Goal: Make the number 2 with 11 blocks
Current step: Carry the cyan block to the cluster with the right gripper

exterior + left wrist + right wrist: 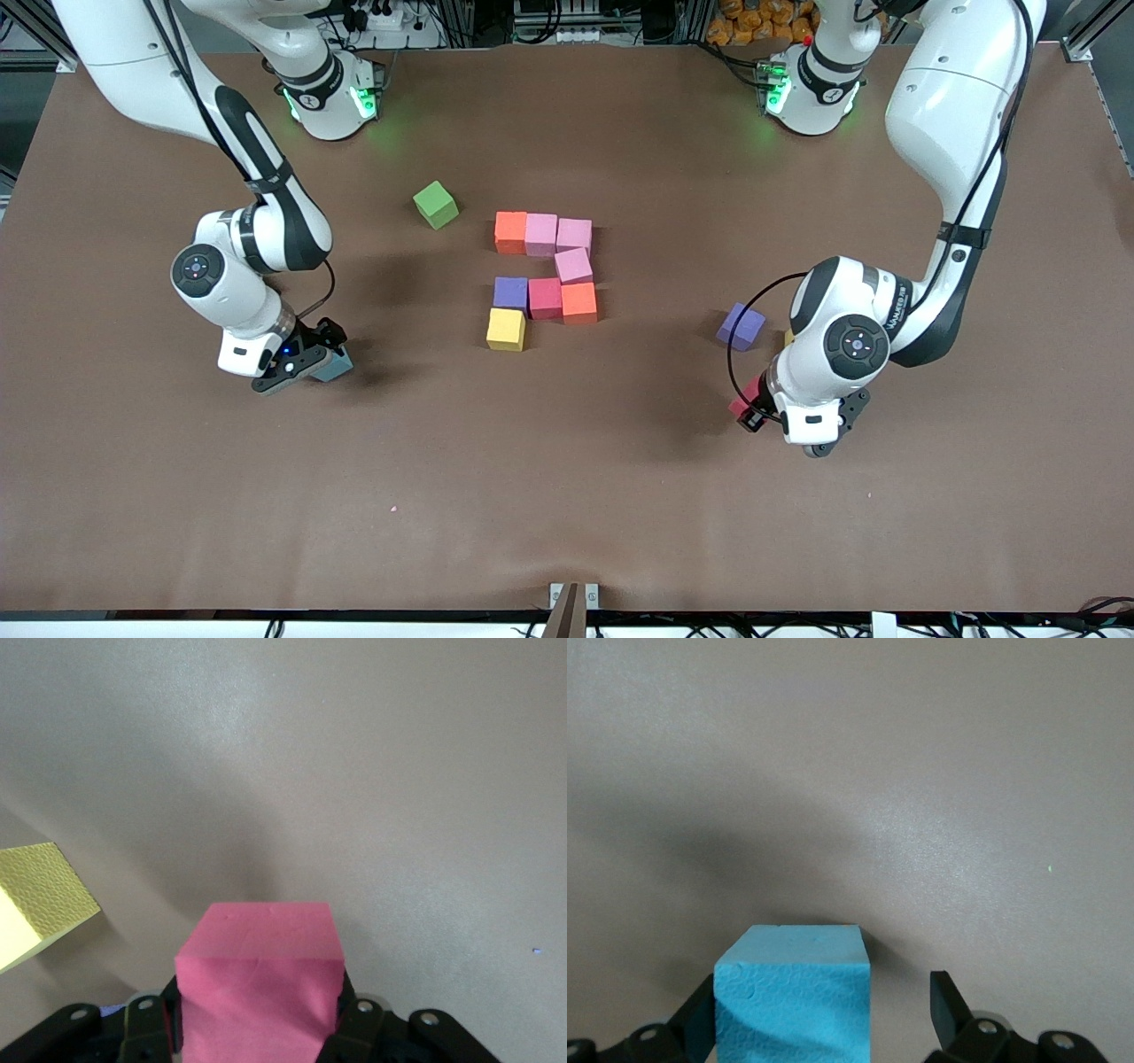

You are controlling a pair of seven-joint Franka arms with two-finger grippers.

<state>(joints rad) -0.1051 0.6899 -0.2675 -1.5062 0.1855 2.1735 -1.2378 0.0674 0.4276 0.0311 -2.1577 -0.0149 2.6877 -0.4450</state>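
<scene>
**Red cube in hand, three places left to fill**

Nearest the front camera, toward the left arm's end of the desk [567, 496], my left fingers [358, 1024] were closed on the red cube [259, 966], pressing two opposite side faces. It had cleared the desk. A yellow cube [40, 895] lay just beside it, and a loose purple cube [741, 325] sat a little farther from the camera.

Toward the right arm's end, my right fingers [946, 1005] stood wide open around the light blue cube [793, 992]. One finger was against it and the other was apart from it, so nothing was gripped there. That cube rested on the desk.

Farther off, mid-desk, the number 2 [545, 279] stood at eight cubes: a top row of three, one pink cube under it, a middle row of three, and a yellow cube below that. I judged that the bottom row was missing.

Farthest lay the green cube [436, 205], apart from the digit.

The foam looked light, soft and matte. I judged that a gentle squeeze on flat opposite faces, centred, would hold it without denting, and that a hard pinch could deform it or twist it at release.
</scene>
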